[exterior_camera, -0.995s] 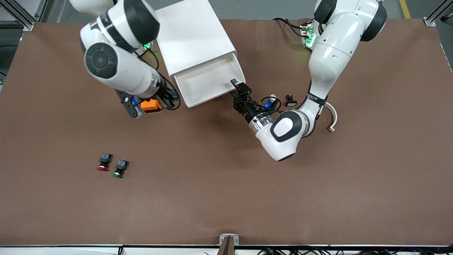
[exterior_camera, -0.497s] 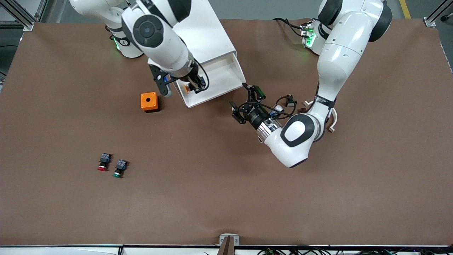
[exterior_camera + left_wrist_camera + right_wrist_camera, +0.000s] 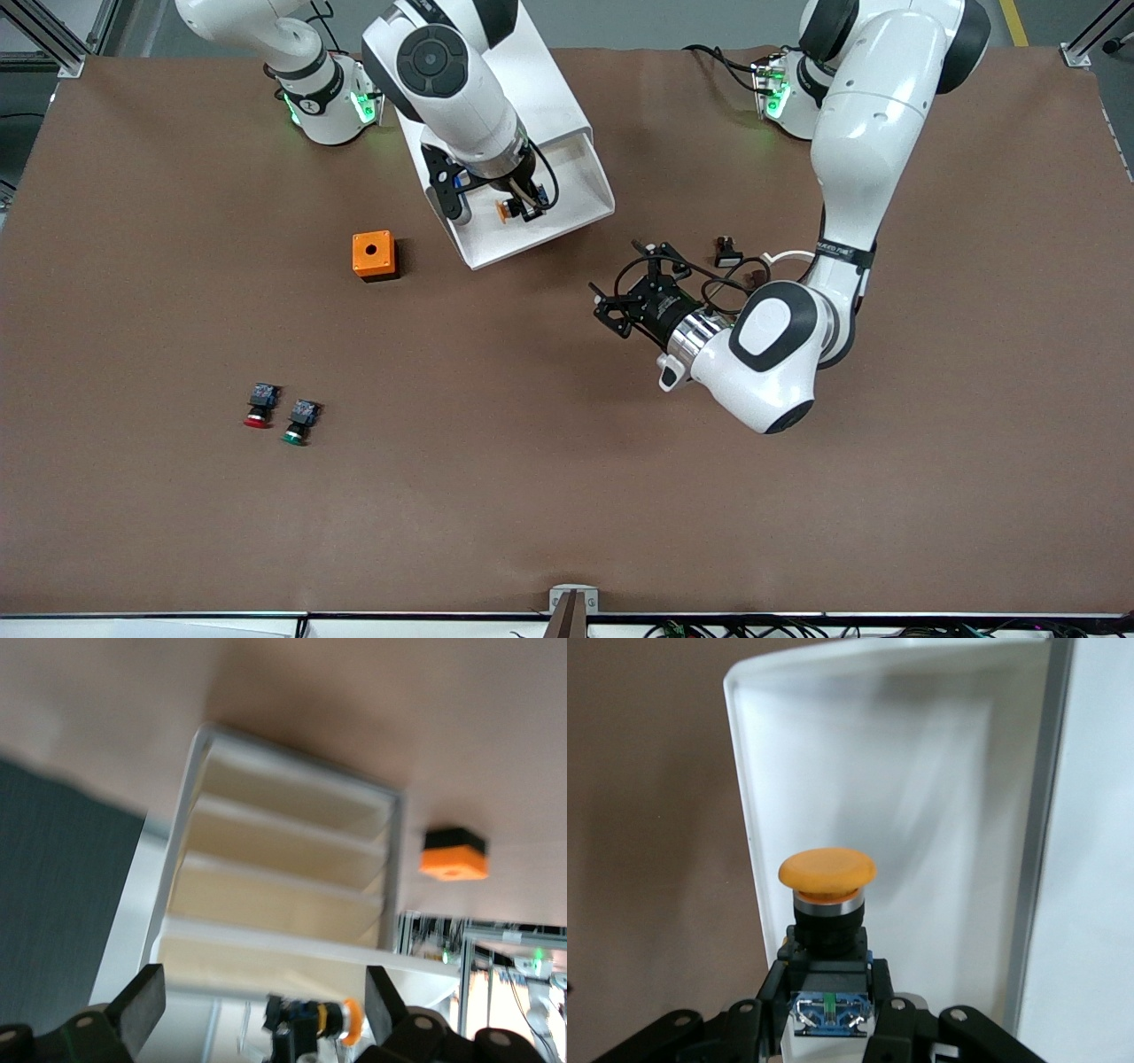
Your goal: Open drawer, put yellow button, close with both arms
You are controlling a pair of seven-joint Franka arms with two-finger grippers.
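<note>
The drawer (image 3: 576, 190) is pulled out of the white cabinet (image 3: 540, 89). My right gripper (image 3: 521, 206) is over the open drawer, shut on the yellow button (image 3: 504, 210). In the right wrist view the yellow button (image 3: 827, 870) sits between the fingers (image 3: 772, 992), cap pointing at the drawer's white floor (image 3: 921, 788). My left gripper (image 3: 627, 288) is open and empty over the table in front of the drawer. The left wrist view shows the open drawer (image 3: 266, 957) with the yellow button (image 3: 335, 1020) above it, seen between my left gripper's (image 3: 261, 1014) spread fingers.
An orange box (image 3: 373, 255) sits beside the drawer toward the right arm's end. A red-capped button (image 3: 259, 409) and a green-capped button (image 3: 299, 424) lie nearer the front camera. A small black part (image 3: 726, 252) lies beside the left arm.
My right gripper has carried the yellow button from beside the orange box to over the open drawer. My left gripper has let go of the drawer front, opened and drawn back from it.
</note>
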